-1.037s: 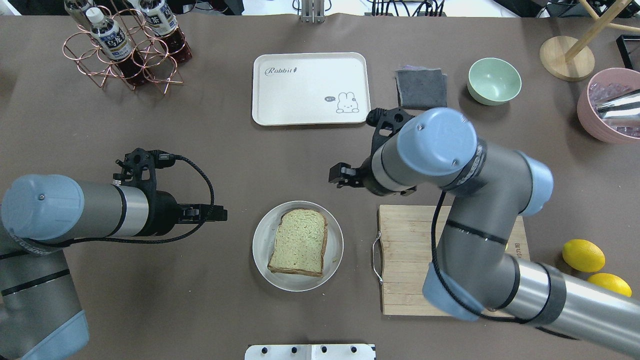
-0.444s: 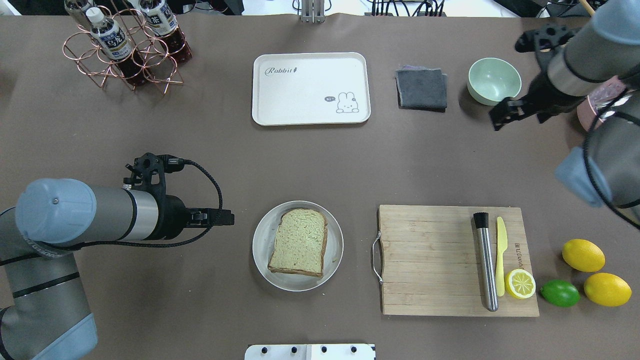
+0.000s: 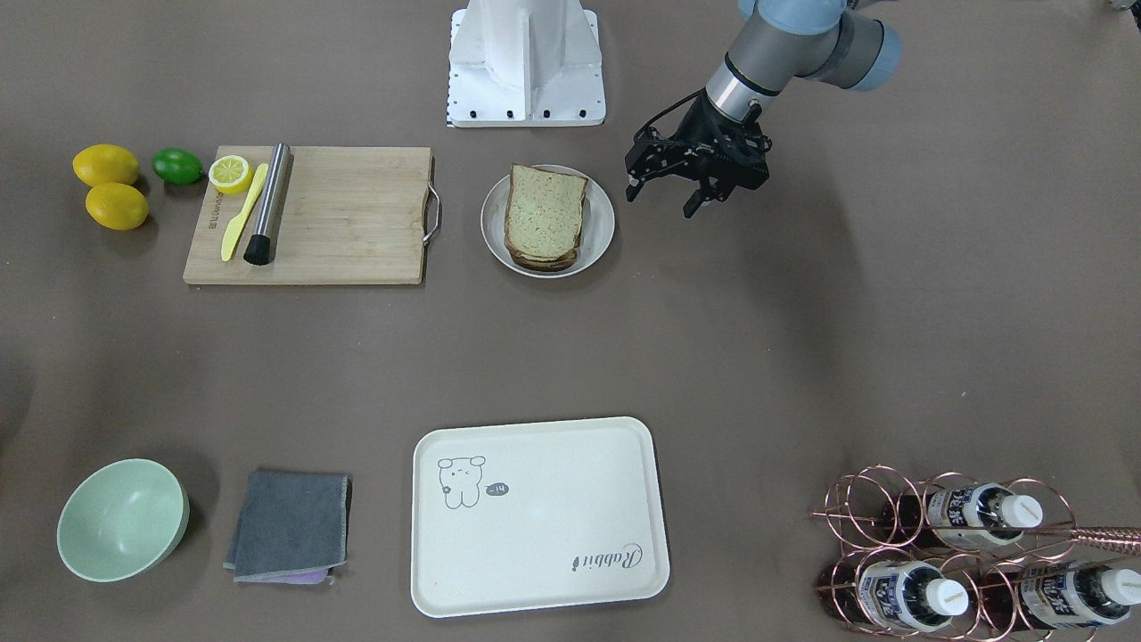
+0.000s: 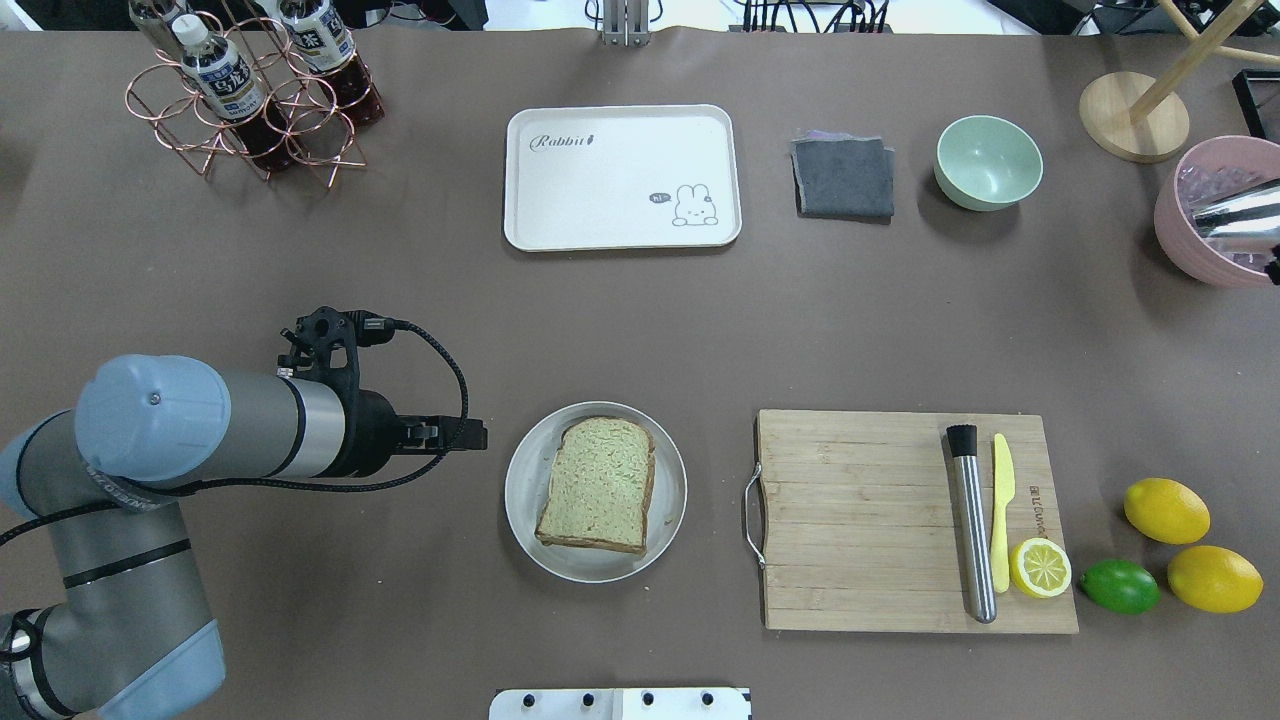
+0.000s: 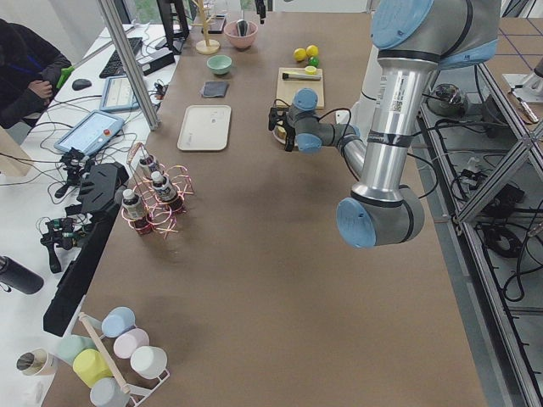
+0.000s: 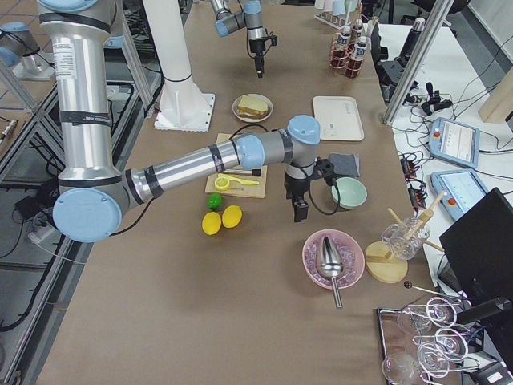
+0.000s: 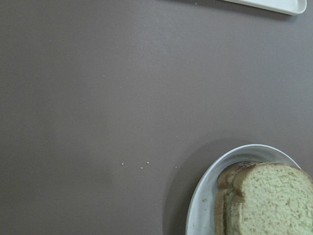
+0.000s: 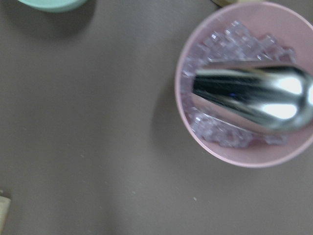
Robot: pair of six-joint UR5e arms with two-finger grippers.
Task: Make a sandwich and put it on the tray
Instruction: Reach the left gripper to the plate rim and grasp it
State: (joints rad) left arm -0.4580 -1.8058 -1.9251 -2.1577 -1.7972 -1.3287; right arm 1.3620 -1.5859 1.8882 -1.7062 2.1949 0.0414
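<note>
By the near edge of the desk (image 4: pixel 400 620), around its middle, one sandwich (image 4: pixel 598 485) of stacked bread slices lies on one round grey plate (image 4: pixel 520 490). The left claw (image 4: pixel 470 437) hovers just beside that plate on the left-edge side, its fingers spread and holding nothing. Toward the near right corner sits one cutting board (image 4: pixel 860 520) carrying one metal rod (image 4: pixel 972 530), one yellow knife (image 4: pixel 1001 510) and one lemon half (image 4: pixel 1040 567). Off its right end lie one lime (image 4: pixel 1120 586) and two whole lemons (image 4: pixel 1166 510). Along the far edge, one tray (image 4: pixel 620 180) lies at the middle, well apart from the sandwich. To its right come one grey cloth (image 4: pixel 843 178) and one green bowl (image 4: pixel 988 162). One pink bowl (image 4: pixel 1180 240) with one metal scoop (image 4: pixel 1235 220) sits at the right edge. One copper rack (image 4: pixel 250 110) with three bottles (image 4: pixel 218 72) stands at the far left corner. The right claw (image 6: pixel 299 210) hangs over the desk between the green and pink bowls; whether it is spread or pressed together cannot be told. A second ago the right arm reached over the cutting board toward the plate; it has since swung off to the right edge, uncovering the board. The left claw has crept nearer the plate, while the sandwich has not moved.
</note>
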